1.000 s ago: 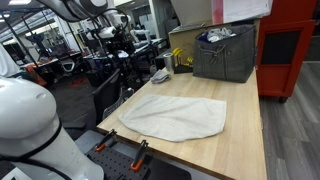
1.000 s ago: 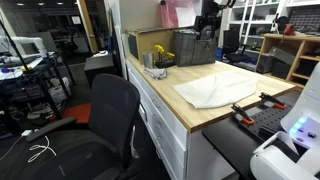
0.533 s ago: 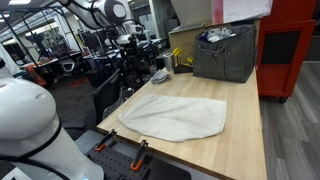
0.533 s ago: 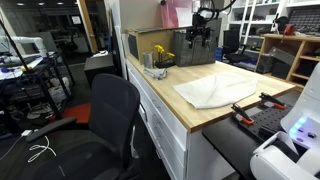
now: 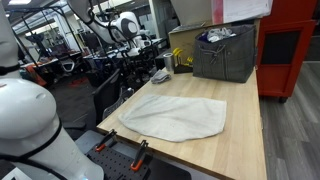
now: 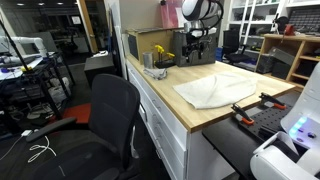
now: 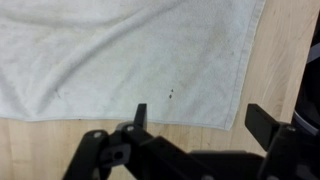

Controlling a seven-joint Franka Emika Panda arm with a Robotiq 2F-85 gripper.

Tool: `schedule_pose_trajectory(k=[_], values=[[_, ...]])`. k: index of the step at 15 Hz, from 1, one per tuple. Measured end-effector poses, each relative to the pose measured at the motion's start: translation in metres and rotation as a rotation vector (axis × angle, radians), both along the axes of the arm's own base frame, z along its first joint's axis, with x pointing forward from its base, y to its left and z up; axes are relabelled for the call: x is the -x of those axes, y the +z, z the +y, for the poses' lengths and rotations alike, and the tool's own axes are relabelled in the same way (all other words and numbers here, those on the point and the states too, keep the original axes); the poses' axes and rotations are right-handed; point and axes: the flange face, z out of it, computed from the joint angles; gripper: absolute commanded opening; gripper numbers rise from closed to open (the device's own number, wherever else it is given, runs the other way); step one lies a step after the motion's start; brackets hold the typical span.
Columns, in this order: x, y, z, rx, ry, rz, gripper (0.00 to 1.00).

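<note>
1. Arm (image 5: 118,24) reaches lower than a second ago, its jaws now hanging over the counter (image 5: 245,130) at 11 o'clock from the towel (image 5: 175,116).
2. Jaws stand wide open, as before, gripping nothing.
3. Towel lies flat mid-counter, unmoved; in the wrist view it spreads from 9 to 2 o'clock above the jaws.
4. Grey bin (image 5: 225,55) stays at the towel's 1 o'clock.

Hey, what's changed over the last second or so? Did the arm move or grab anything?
The gripper has come down and in over the far end of the table. In the wrist view it hangs above the white towel. Its jaws stay open and empty; nothing was taken hold of or let go. The towel, the grey bin and the office chair stayed where they were.
</note>
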Motion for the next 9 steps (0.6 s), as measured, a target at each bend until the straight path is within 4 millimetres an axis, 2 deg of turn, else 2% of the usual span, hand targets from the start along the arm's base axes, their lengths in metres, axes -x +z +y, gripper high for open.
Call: schedule_pose_trajectory(k=[6,9], values=[[-0.004,-0.004,0.001,0.002,-0.004,0.003,1.0],[-0.003,-0.017,-0.004,0.011,-0.052,0.023,1.0]])
